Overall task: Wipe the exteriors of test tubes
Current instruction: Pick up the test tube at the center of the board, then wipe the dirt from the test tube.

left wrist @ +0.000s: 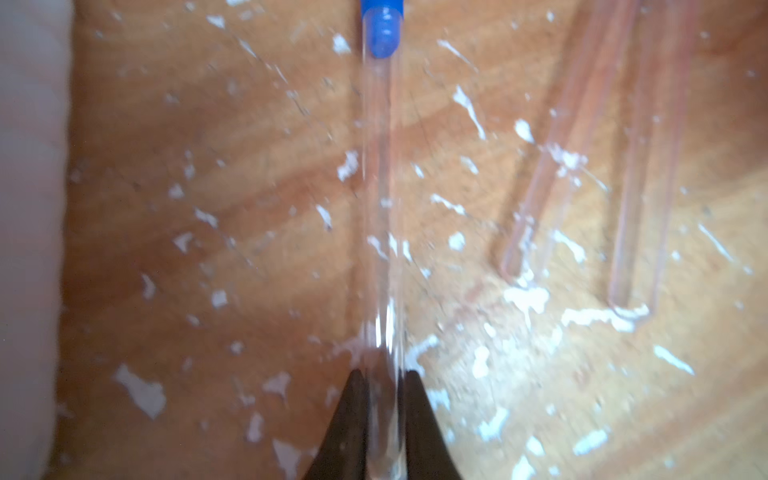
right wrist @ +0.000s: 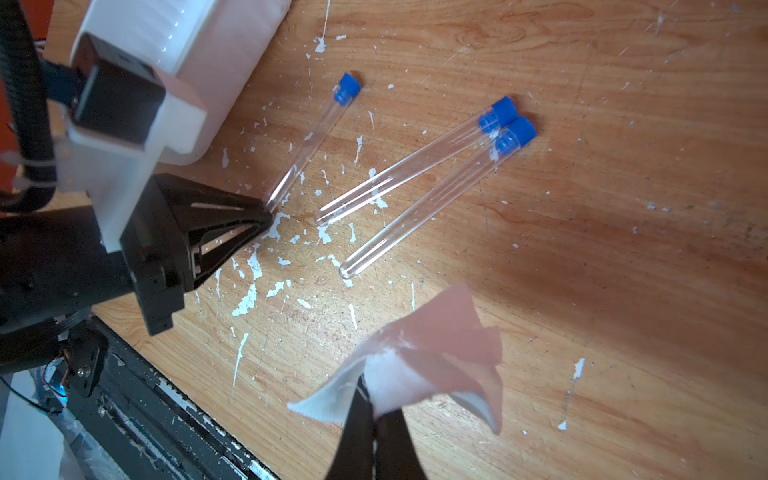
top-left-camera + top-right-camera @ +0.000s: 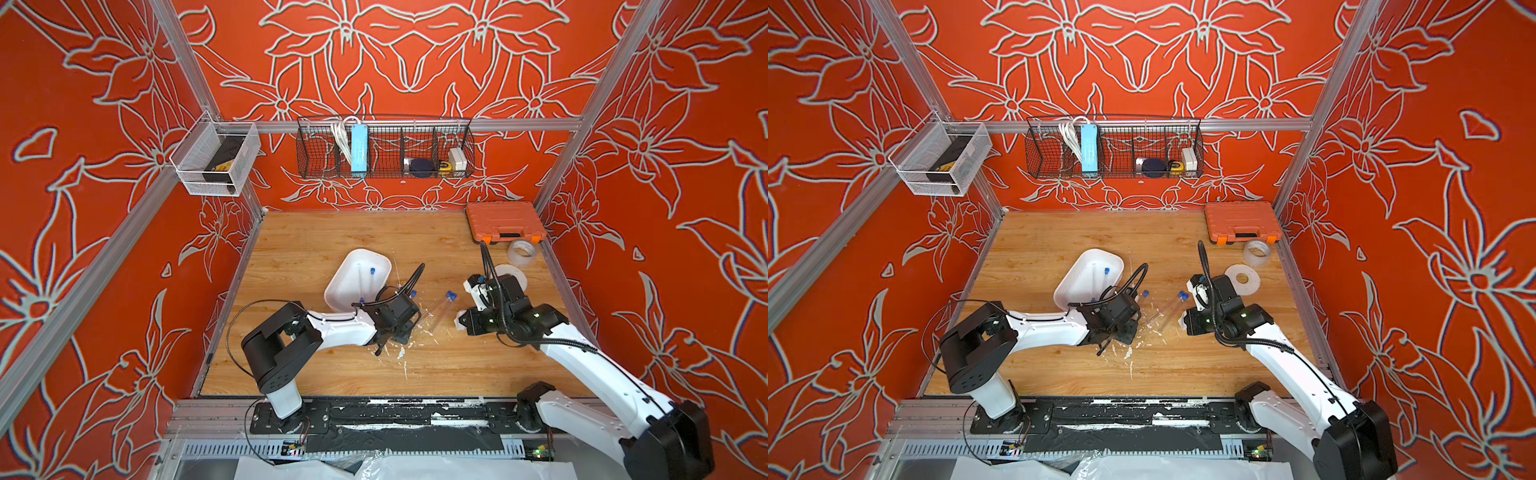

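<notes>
My left gripper (image 1: pixel 382 376) (image 2: pixel 266 212) is shut on the rounded end of one test tube (image 1: pixel 379 187) (image 2: pixel 309 139). That tube's blue cap (image 3: pixel 412 294) points away from the gripper, low over the wood. Two more test tubes (image 2: pixel 411 166) (image 2: pixel 432 195) lie side by side on the table between the arms, and both top views show them (image 3: pixel 440 309) (image 3: pixel 1169 309). My right gripper (image 2: pixel 376 399) (image 3: pixel 461 322) is shut on a crumpled white tissue (image 2: pixel 415 357), just short of the tubes' round ends. More capped tubes (image 3: pixel 372 271) lie in the white tray (image 3: pixel 332 291).
An orange tool case (image 3: pixel 505 222), a tape roll (image 3: pixel 521 251) and a white disc (image 3: pixel 515 272) sit at the back right. White flecks (image 2: pixel 249 299) are scattered over the wood around the tubes. The white tray stands right behind my left wrist.
</notes>
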